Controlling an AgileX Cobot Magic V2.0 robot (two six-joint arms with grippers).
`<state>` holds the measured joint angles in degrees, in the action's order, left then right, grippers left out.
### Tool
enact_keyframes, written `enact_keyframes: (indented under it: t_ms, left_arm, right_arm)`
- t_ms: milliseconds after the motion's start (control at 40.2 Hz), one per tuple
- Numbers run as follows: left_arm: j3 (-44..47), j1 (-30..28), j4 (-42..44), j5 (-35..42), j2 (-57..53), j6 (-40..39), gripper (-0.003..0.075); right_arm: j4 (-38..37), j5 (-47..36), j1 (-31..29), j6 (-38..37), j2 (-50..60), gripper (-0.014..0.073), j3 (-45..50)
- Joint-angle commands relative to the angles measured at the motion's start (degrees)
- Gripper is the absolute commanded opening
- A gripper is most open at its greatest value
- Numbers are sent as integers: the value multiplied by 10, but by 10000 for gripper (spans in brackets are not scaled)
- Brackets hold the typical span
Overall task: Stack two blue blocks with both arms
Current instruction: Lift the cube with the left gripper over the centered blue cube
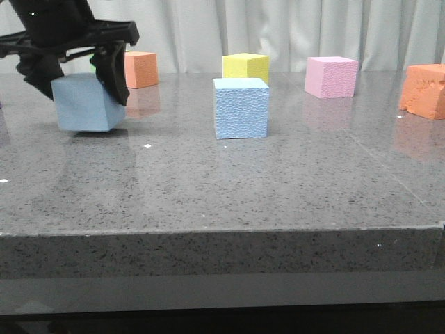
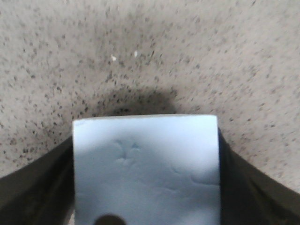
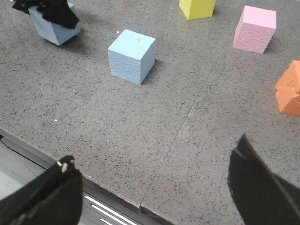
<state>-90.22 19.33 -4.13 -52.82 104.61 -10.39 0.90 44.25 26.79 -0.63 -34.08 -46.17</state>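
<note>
Smoother blue block held at the table's left, textured blue block to its right

The smoother blue block [image 1: 87,103] is clamped, tilted, just off the table [image 1: 222,188] by the left gripper [image 1: 76,73]; the textured blue block [image 1: 240,108] stands apart rightward. The right gripper [image 3: 154,187] is spread wide, empty.

No text, label, brand, number or sign can be read in any of the three views. The cubes' faces are plain foam and the bench [image 1: 222,202] shows only its speckled grey surface.
</note>
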Motion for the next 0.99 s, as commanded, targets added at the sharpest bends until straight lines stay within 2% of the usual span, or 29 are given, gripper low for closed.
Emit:
enact_keyframes:
  t_ms: [0, 149, 373, 572, 721, 970]
  left_arm:
    - [-48, 10, -2, 0, -31, 0, 480]
    - [-102, 25, -2, -15, -31, 23, 480]
    - [-191, 90, -29, -32, -31, 206, 480]
    - [-247, 124, -97, -44, -11, 344, 480]
    - [-290, 128, -126, -98, 18, 435, 480]
    - [-356, 128, -148, -188, 73, 515, 480]
  right_arm:
    - [2, -39, -4, 6, 0, 636, -13]
    - [2, -39, -4, 6, 0, 636, -13]
    - [2, -39, -4, 6, 0, 636, -13]
    - [2, -39, -4, 6, 0, 636, -13]
    - [2, -39, -4, 6, 0, 636, -13]
    - [2, -39, -4, 6, 0, 636, -13]
